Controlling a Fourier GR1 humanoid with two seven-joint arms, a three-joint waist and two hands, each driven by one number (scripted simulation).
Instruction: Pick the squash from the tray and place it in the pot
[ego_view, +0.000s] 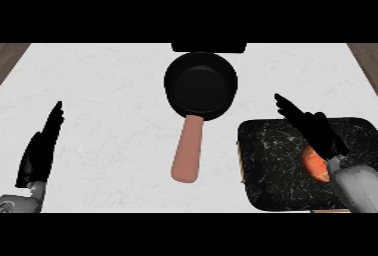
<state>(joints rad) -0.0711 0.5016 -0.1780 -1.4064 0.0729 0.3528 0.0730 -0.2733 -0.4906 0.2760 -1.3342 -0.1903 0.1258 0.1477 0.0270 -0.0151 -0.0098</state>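
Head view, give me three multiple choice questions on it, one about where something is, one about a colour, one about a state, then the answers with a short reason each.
1. Where does the squash lie?
A. on the dark tray at the right
B. inside the pot
C. on the bare counter at the left

2. What colour is the handle of the black pot?
A. blue
B. pinkish tan
C. green

3. What state is the right robot hand in?
A. curled round the pot handle
B. open, fingers straight, over the tray
C. shut into a fist on the counter

Answers:
1. A, the orange squash shows on the tray, partly hidden by the right forearm.
2. B, the long handle pointing toward the robot is pinkish tan.
3. B, its fingers stretch out straight above the tray and curl round nothing.

The left robot hand rests open at the left edge.
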